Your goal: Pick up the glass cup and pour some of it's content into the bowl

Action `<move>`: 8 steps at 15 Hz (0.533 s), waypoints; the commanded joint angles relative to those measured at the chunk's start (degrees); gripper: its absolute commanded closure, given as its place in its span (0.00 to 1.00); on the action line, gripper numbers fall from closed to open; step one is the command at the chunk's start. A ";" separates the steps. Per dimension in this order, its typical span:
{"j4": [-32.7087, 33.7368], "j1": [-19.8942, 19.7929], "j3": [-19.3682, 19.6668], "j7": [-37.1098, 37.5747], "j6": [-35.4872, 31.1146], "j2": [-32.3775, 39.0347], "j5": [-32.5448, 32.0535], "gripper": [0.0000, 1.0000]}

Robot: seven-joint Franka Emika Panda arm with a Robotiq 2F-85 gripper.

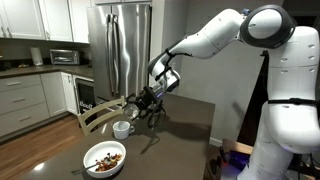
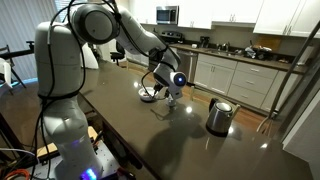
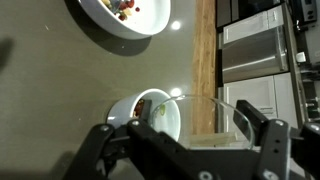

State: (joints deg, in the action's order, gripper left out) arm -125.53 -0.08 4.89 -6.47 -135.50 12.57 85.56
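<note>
Closest to the wrist camera, the tool (image 3: 190, 148) is gripping the glass cup (image 3: 214, 118), its jaws drawn in tight against the clear wall. It is hanging above the dark bench (image 3: 60, 90), near the white mug (image 3: 155, 115), seemingly holding the cup high enough to be clearing the mug on the way to the bowl (image 3: 100, 22), which is sitting further along with dark bits inside.

table (image 1: 190, 125): dark | on it: bowl (image 1: 105, 157), white mug (image 1: 122, 129), steel kettle (image 2: 219, 116)
</note>
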 commanded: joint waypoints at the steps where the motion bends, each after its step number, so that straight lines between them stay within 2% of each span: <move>1: -0.26 -2.09 0.31 8.59 5.71 -1.55 -3.97 0.41; 8: -0.50 -4.34 2.10 15.61 11.77 -2.09 -4.46 0.41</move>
State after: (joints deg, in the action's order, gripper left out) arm -125.52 -2.54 6.65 5.26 -127.31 12.06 82.56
